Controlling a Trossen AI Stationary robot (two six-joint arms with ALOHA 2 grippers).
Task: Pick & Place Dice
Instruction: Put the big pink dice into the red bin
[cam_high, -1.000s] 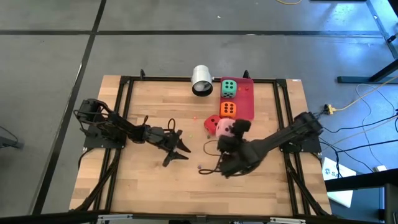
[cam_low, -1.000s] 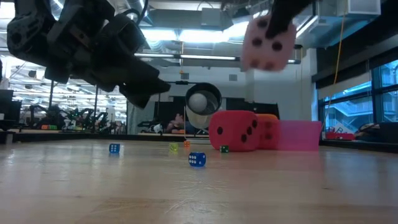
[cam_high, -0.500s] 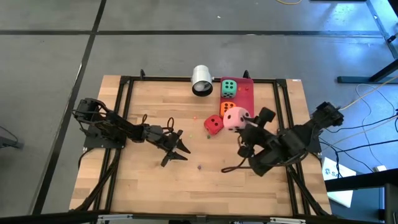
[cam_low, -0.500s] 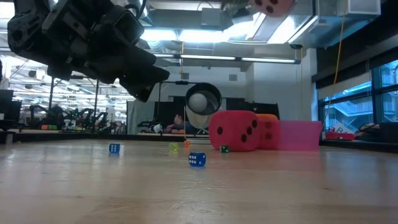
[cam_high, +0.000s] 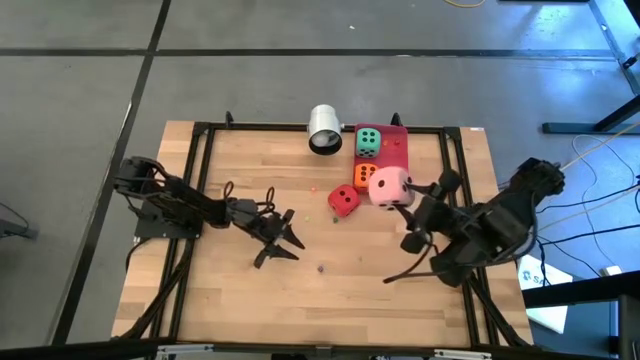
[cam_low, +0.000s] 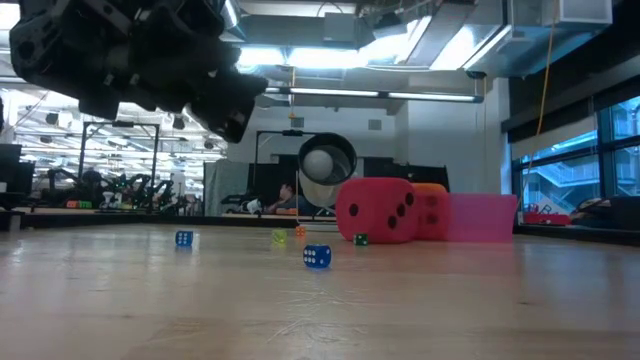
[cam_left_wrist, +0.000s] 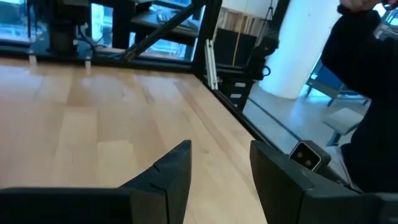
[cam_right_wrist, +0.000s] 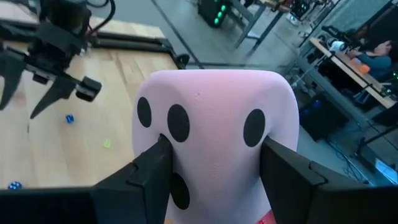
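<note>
Your right gripper (cam_high: 405, 193) has carried the pink die (cam_high: 389, 187) toward the tray (cam_high: 400, 160), jaws pinching opposite faces; it's soft, so squeeze lightly; left gripper (cam_high: 285, 238) idles, parted, empty.

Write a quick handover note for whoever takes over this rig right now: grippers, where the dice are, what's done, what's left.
Right gripper: shut on the pink die, held above the table beside the red tray.
Left gripper: open, empty, over the table's left half.
Green die and orange die: on the tray.
Red die: on the table beside the tray.
Done: two dice placed. Left: set down the pink die, then pick up the red die.
</note>
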